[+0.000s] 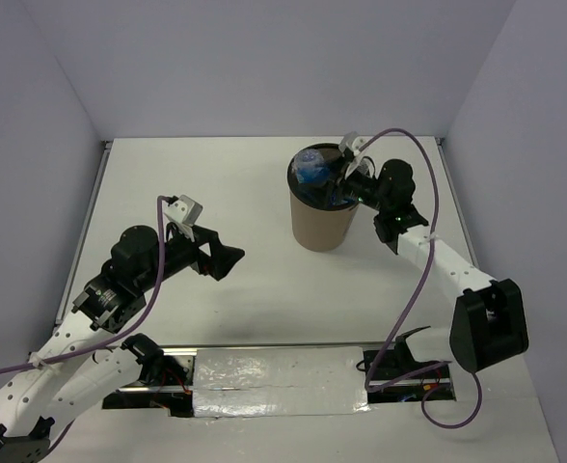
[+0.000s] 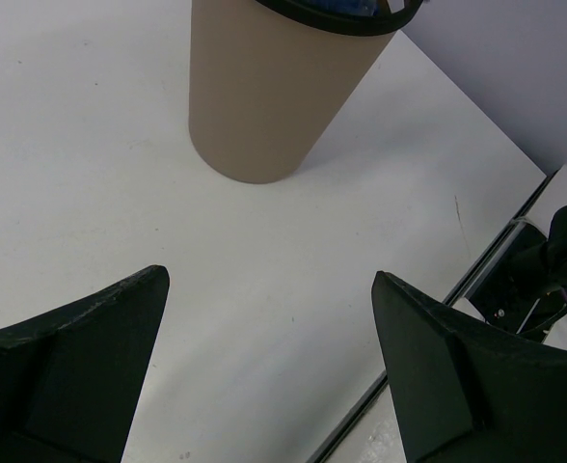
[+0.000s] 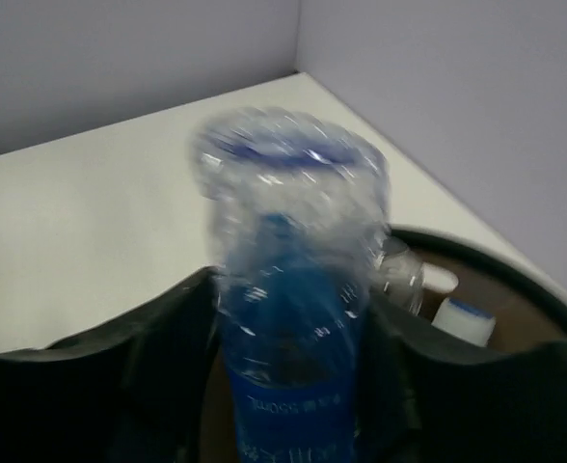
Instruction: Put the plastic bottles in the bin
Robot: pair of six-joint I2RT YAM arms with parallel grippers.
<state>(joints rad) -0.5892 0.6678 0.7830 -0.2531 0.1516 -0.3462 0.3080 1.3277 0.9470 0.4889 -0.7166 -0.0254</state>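
Observation:
The tall brown bin [image 1: 320, 227] with a black rim stands at the back right of the table; it also shows in the left wrist view [image 2: 264, 87]. My right gripper [image 1: 346, 178] is over the bin's mouth, letting go of a clear plastic bottle [image 3: 288, 318] with a blue label, bottom end up and blurred. That bottle [image 1: 312, 166] shows just above the rim [image 3: 515, 260]. White caps of two other bottles [image 3: 457, 313] lie inside the bin. My left gripper [image 2: 269, 280] is open and empty, above bare table left of the bin [image 1: 228, 260].
A strip of silver foil tape [image 1: 283, 381] covers the near table edge between the arm bases. A dark rail [image 2: 476, 280] runs along the table's edge. Grey walls close in the back and both sides.

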